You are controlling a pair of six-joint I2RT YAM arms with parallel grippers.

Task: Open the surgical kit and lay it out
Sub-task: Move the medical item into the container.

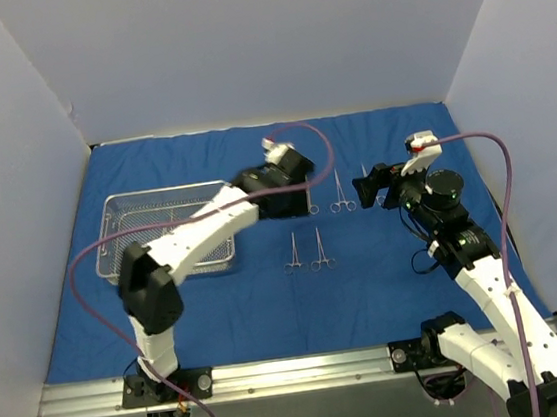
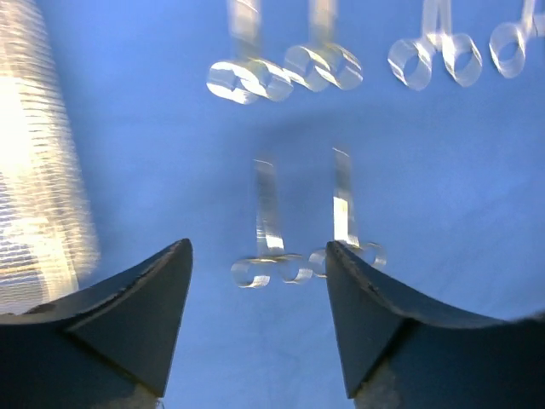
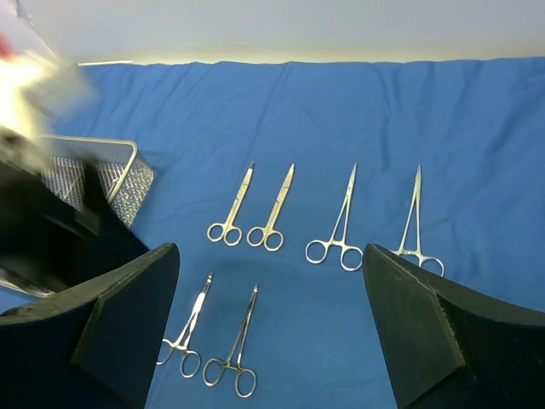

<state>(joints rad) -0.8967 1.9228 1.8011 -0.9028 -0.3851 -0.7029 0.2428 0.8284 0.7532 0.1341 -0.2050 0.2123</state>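
Observation:
The royal-blue cloth wrap (image 1: 269,300) lies spread flat over the table. The silver wire-mesh tray (image 1: 117,207) stands on it at the left; its corner shows in the right wrist view (image 3: 128,175). Several steel ring-handled instruments lie in two rows right of the tray: a back row (image 3: 338,239) and a front pair (image 1: 307,253). My left gripper (image 1: 287,195) hovers open and empty over the rows, the front pair (image 2: 268,230) between its fingers (image 2: 153,307). My right gripper (image 1: 369,188) is open and empty, right of the back row, pointing left at it (image 3: 271,249).
White walls enclose the table on three sides. A purple cable (image 1: 503,193) loops off each arm. The metal rail (image 1: 297,372) with the arm bases runs along the near edge. The left arm's forearm (image 1: 201,232) crosses above the tray's right end.

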